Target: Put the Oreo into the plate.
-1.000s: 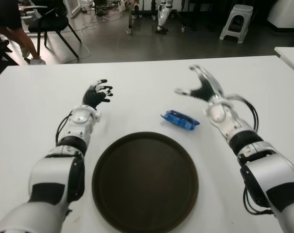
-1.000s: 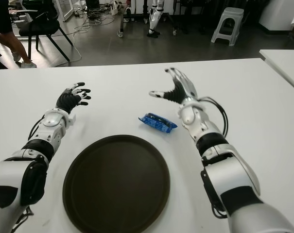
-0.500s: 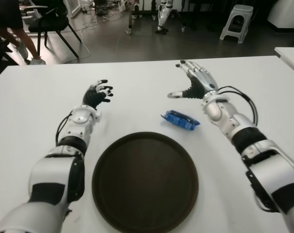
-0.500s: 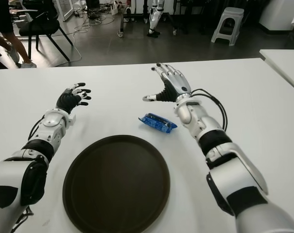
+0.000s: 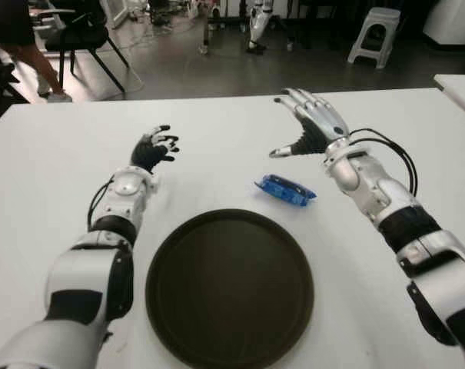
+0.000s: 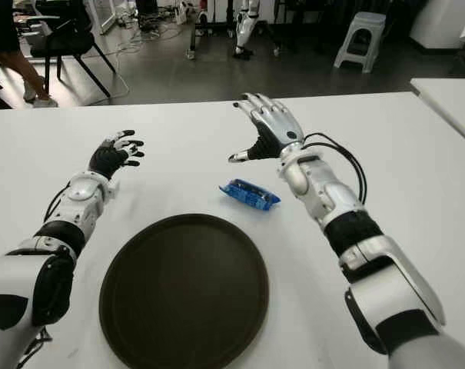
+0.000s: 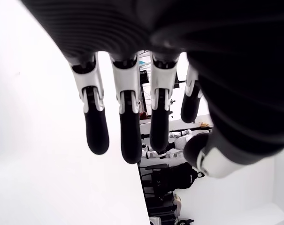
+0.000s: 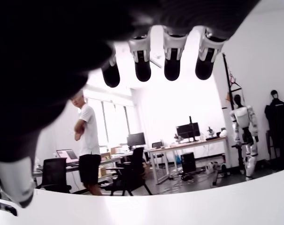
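Since 1 s ago the right hand (image 5: 313, 127) has rolled from palm-up-ish to palm-down w/ fingers fanned out, and sits a bit nearer the far edge; nothing else shifted. It hovers just beyond the Oreo (image 5: 285, 190), on the far side, not touching. Fingers spread, thumb sticking out toward the robot's left, holding nothing; the right wrist view confirms an empty hand.

Oreo = blue wrapped pack, lying flat on the white surface (image 5: 48, 161), just beyond the plate (image 5: 229, 287) rim, toward the robot's right. Pack & rim look apart, only a small gap.

Left hand (image 5: 154, 150) idle, beyond the plate on the robot's left, fingers loosely spread, empty. Can't tell if it touches the surface.

Progress: basically zero done. No grasp yet, plate holds nothing. Left to do, I'd judge: lower right hand onto pack, pinch, lift, carry the short way back over the rim, release.
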